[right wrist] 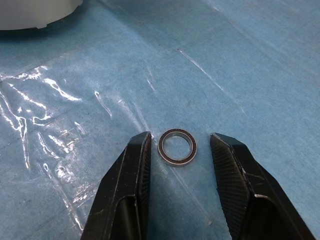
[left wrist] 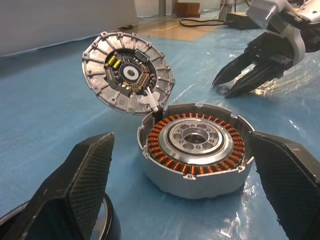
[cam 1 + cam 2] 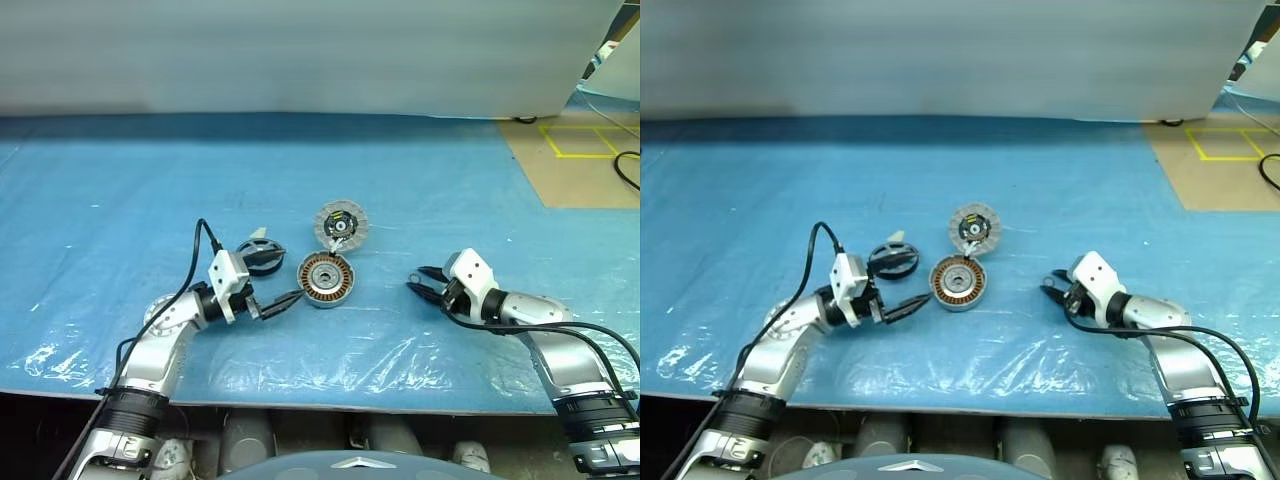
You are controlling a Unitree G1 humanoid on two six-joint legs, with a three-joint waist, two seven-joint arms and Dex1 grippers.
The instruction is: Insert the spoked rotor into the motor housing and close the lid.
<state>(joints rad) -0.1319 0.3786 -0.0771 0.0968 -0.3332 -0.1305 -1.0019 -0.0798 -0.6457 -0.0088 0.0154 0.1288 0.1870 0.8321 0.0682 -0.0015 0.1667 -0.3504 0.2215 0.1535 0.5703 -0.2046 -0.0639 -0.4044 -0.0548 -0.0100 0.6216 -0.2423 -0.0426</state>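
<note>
The left gripper [image 3: 290, 299] reached level, fingers spread wide and empty, beside the one motor housing [image 3: 326, 279] on the blue sheet [image 3: 120, 200]. The right gripper [image 1: 176, 150], half parted, straddled one small ring [image 1: 177, 146] without gripping. One lid [image 3: 341, 225] leaned behind the housing; one spoked rotor [image 3: 260, 255] lay left.
</note>
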